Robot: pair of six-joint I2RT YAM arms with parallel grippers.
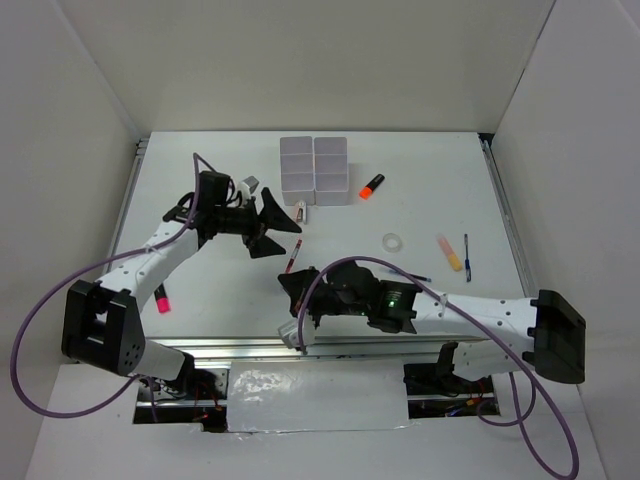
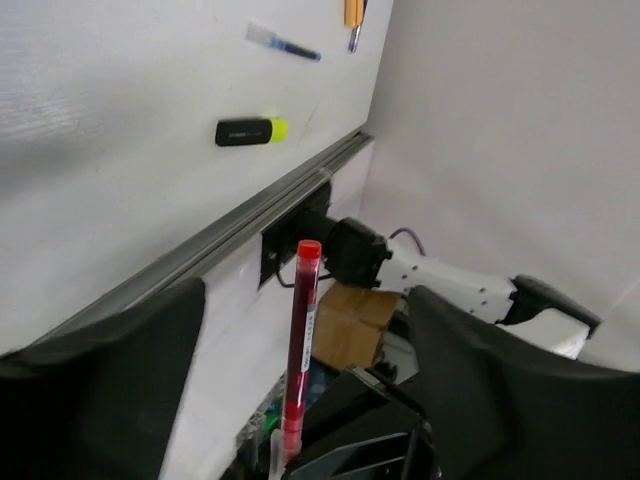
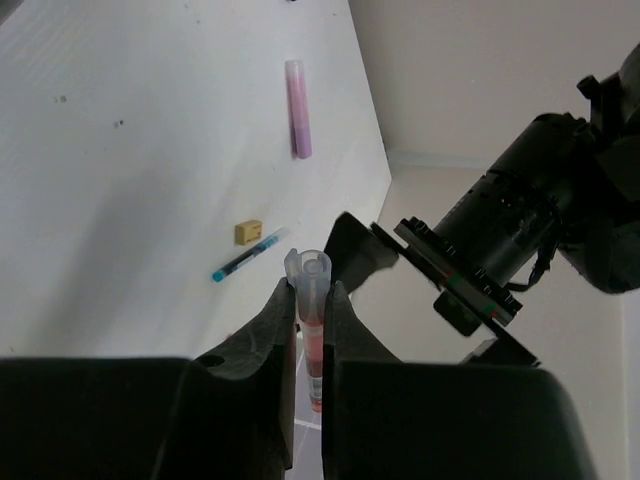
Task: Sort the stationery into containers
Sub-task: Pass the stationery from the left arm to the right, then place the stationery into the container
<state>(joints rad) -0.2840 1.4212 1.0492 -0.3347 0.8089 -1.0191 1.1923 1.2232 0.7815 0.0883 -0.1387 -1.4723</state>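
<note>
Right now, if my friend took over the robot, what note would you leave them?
Left gripper: open, fingers either side of the red pen, not touching it.
Right gripper: shut on that pen.
Bins: look empty from above, so nothing sorted yet.
Loose on the table: orange highlighter, tape ring, blue pen, pink marker.
To do: bin the pen, then the rest.

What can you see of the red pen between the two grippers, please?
The red pen is thin, its translucent red barrel plastic-looking, red-capped at one end, clear at the other. The right gripper is shut on it near the clear end; the left gripper straddles it, jaws open.
</note>
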